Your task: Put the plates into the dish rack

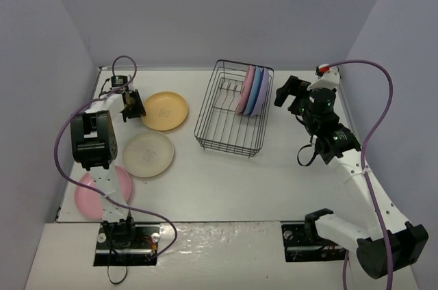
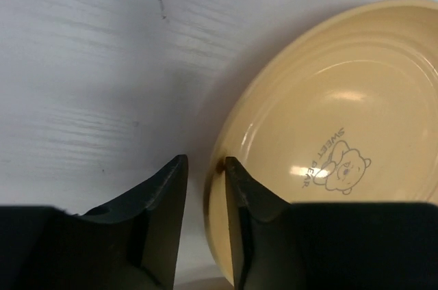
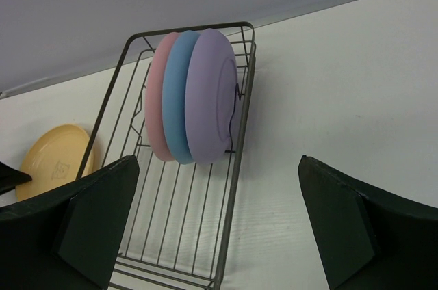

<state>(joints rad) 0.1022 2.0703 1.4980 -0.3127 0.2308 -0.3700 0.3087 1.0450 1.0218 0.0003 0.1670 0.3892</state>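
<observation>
In the black wire dish rack (image 1: 200, 126) (image 3: 233, 187), a pink plate (image 1: 246, 89) (image 3: 156, 109), a blue plate (image 1: 254, 93) (image 3: 174, 98) and a lavender plate (image 1: 263, 91) (image 3: 212, 91) stand on edge at the far end. The yellow-orange plate (image 1: 164, 110) (image 2: 328, 119) lies flat on the table. My left gripper (image 1: 133, 107) (image 2: 204, 160) is narrowly open and straddles its left rim. One finger is against the inside of the rim, the other is just clear of it. My right gripper (image 1: 287, 96) (image 3: 219, 159) hangs wide open, right of the rack, holding nothing.
A cream plate (image 1: 148, 154) lies flat near the yellow one. A second pink plate (image 1: 92, 194) lies at the table's front left, partly hidden by the left arm. Walls close in on the left, back and right.
</observation>
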